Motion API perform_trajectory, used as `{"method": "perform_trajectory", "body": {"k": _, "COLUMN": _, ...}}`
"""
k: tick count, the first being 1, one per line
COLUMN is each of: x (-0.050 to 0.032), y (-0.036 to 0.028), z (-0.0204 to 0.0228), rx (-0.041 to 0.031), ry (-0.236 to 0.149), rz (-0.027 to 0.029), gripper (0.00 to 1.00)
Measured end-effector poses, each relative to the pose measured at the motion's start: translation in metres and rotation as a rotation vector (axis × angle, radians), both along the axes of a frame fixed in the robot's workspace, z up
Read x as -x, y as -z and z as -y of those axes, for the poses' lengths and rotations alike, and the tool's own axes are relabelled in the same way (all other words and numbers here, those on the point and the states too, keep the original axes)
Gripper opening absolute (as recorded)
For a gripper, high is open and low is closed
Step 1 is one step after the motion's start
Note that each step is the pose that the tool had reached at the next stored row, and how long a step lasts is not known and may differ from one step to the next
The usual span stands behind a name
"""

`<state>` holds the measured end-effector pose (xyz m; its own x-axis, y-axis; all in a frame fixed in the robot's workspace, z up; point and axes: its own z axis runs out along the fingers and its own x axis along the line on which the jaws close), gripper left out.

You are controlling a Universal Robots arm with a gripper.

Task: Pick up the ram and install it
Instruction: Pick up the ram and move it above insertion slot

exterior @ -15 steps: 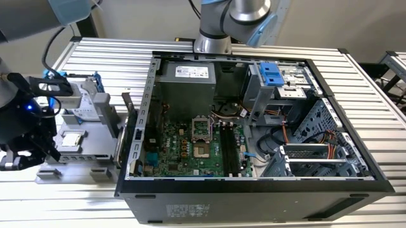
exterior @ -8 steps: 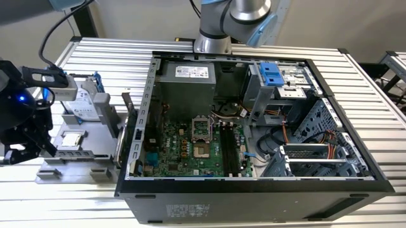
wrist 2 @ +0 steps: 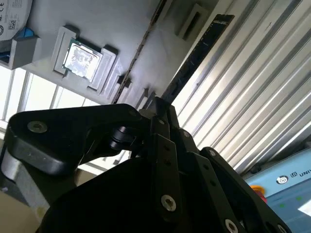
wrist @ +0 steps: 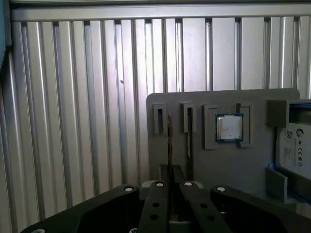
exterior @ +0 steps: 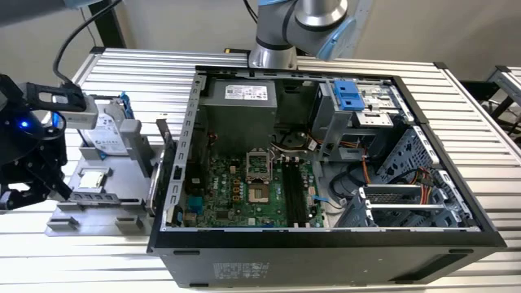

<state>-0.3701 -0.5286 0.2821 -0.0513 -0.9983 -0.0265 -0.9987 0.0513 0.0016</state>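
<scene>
Black linkage bars of the gripper [wrist: 170,170] lie closest in both wrist views, and they converge to a narrow point where the fingertips [wrist 2: 156,108] are pinched onto the near end of the ram [wrist: 169,141]. That ram is a thin dark stick seen edge-on in the first wrist view and as a long dark strip [wrist 2: 194,58] in the second wrist view, reaching away from the tips toward a small slotted block at the far end of the grey holder [wrist: 233,165]. Whether it has left its groove or sits in it I cannot tell. A second stick [wrist: 189,138] stands just beside it, between it and the square silver processor chip [wrist: 229,127] seated in its recess; past the chip lies the silver-labelled hard drive [wrist: 294,150]. The holder rests on a ribbed aluminium table [wrist: 73,121]. In the exterior view the holder sits on the exterior view's left of the open computer case [exterior: 326,244], close against its wall, while the motherboard [exterior: 236,195] lies flat inside — its long black memory slots [exterior: 294,195] running beside the processor socket.
</scene>
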Motion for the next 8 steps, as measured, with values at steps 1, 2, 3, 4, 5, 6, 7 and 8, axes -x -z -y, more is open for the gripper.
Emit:
{"method": "perform_trajectory", "body": {"k": 1, "x": 0.0001, "y": -0.0033, "z": 0.0000, "rx": -0.0002, "ry": 0.003, "rz": 0.0000, "gripper": 0.00}}
{"method": "perform_trajectory", "body": {"k": 2, "x": 0.0001, "y": -0.0069, "z": 0.0000, "rx": -0.0003, "ry": 0.005, "rz": 0.0000, "gripper": 0.00}}
{"method": "perform_trajectory", "body": {"k": 3, "x": 0.0001, "y": -0.0110, "z": -0.0001, "rx": -0.0002, "ry": 0.006, "rz": -0.0002, "gripper": 0.00}}
{"method": "perform_trajectory", "body": {"k": 4, "x": 0.0001, "y": -0.0152, "z": 0.0000, "rx": -0.0003, "ry": 0.006, "rz": -0.0001, "gripper": 0.00}}
{"method": "perform_trajectory", "body": {"k": 5, "x": 0.0001, "y": -0.0197, "z": -0.0001, "rx": -0.0003, "ry": 0.007, "rz": -0.0002, "gripper": 0.00}}
{"method": "perform_trajectory", "body": {"k": 6, "x": 0.0001, "y": -0.0242, "z": -0.0001, "rx": -0.0002, "ry": 0.008, "rz": -0.0003, "gripper": 0.00}}
{"method": "perform_trajectory", "body": {"k": 7, "x": 0.0001, "y": -0.0288, "z": -0.0001, "rx": -0.0003, "ry": 0.008, "rz": -0.0001, "gripper": 0.00}}
{"method": "perform_trajectory", "body": {"k": 8, "x": 0.0001, "y": -0.0333, "z": -0.0001, "rx": -0.0003, "ry": 0.008, "rz": -0.0001, "gripper": 0.00}}
